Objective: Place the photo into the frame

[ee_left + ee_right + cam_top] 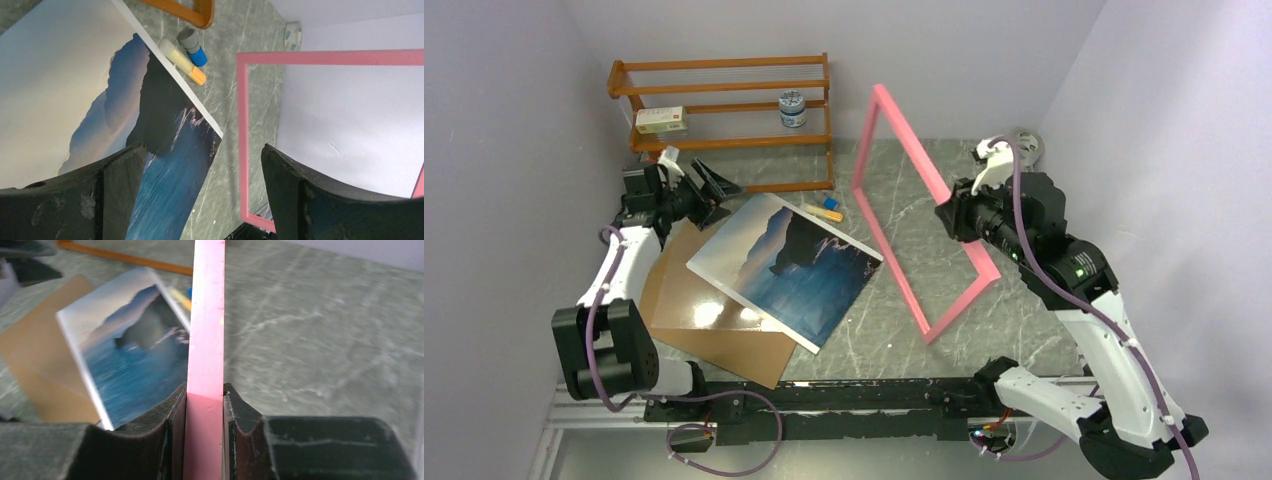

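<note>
The photo (pixel 784 268) lies picture side up on the table, partly over a brown hardboard sheet (pixel 709 335). The pink frame (pixel 964 304) is held up in the air to its right, tilted. My right gripper (pixel 946 215) is shut on the frame's upper bar; in the right wrist view the pink bar (pixel 207 315) runs between the closed jaws (pixel 205 405). My left gripper (pixel 709 190) is open and empty, hovering at the photo's far left corner. The left wrist view shows the photo (pixel 75 100), the frame (pixel 243 130) and open air between the fingers (pixel 115 190).
An orange shelf rack (pixel 724 110) stands at the back left with a box (pixel 661 120) and a jar (pixel 793 108) on it. Glue sticks (pixel 824 210) lie behind the photo. A tape roll (pixel 1027 140) sits at the back right. Walls close in on both sides.
</note>
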{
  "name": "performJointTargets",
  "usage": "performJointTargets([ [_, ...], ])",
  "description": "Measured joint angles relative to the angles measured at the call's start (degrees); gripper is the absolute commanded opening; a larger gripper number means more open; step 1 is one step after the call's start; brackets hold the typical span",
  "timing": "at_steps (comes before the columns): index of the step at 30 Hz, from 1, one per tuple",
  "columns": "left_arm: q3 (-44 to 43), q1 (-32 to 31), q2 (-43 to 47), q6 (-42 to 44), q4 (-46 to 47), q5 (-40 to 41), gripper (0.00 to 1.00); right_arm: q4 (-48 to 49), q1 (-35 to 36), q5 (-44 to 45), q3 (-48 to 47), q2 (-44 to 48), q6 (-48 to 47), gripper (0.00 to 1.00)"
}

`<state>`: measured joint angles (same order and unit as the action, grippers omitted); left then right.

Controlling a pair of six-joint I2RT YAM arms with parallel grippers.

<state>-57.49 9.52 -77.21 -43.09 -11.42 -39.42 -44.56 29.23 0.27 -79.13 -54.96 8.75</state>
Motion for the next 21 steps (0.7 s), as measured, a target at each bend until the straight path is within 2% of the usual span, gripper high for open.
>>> performJointTargets([
  [6, 0.0, -2.7, -6.0, 0.0, 1.7, 0.6, 0.88, -4.0, -0.1, 15.6, -0.6, 1.6, -1.3, 0.0],
  [12, -0.8, -4.5, -10.1, 0.0, 2.6, 1.3, 0.87, -4.7, -0.2, 29.1, -1.7, -3.7, -4.8, 0.0],
  [21, -1.9, -5.0, -12.5, 1.6, 2.3, 2.2, 0.87, -0.6, -0.2, 37.9, -1.1, -16.7, -10.4, 0.0],
])
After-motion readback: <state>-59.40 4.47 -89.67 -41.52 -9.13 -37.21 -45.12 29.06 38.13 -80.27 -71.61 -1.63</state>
